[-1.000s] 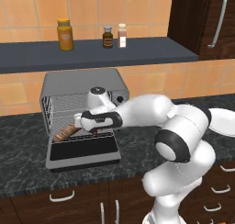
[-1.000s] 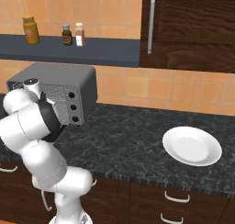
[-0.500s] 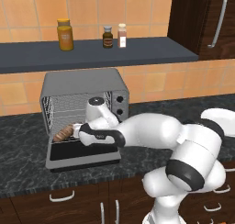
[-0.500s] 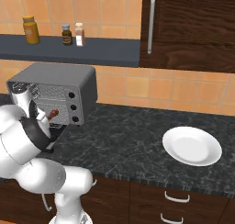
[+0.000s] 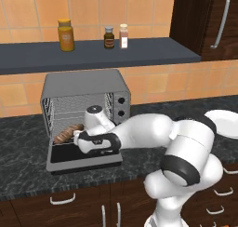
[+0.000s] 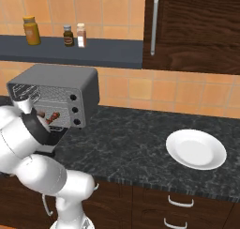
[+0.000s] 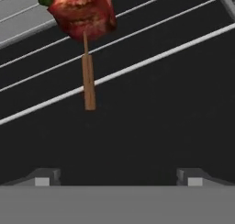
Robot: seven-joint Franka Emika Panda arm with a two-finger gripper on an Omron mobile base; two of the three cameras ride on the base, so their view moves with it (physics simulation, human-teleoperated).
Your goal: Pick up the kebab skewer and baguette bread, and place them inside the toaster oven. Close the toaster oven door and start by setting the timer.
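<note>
The toaster oven [image 5: 83, 89] stands on the counter with its toaster oven door [image 5: 69, 158] dropped open. The baguette bread [image 5: 68, 133] lies on the wire rack at the cavity's left. The kebab skewer [image 7: 87, 44] rests on the rack wires, its meat chunk up and its wooden stick pointing toward my gripper; it also shows in the oven mouth as the skewer [image 6: 49, 115]. My gripper [image 5: 78, 138] hovers over the open door just in front of the rack, and the gripper [image 7: 117, 179] is open, holding nothing, a short way back from the stick.
Black knobs [image 6: 72, 110] run down the oven's right side. A white plate [image 6: 196, 148] sits on the dark counter to the right. A shelf above carries an orange jar [image 5: 65, 35] and two small bottles [image 5: 109, 37]. A cabinet with a handle [image 6: 153, 24] hangs above the counter at the right.
The hand has drawn back and down out of the oven cavity to above the open door. The skewer stays on the rack. The jaws widened slightly.
</note>
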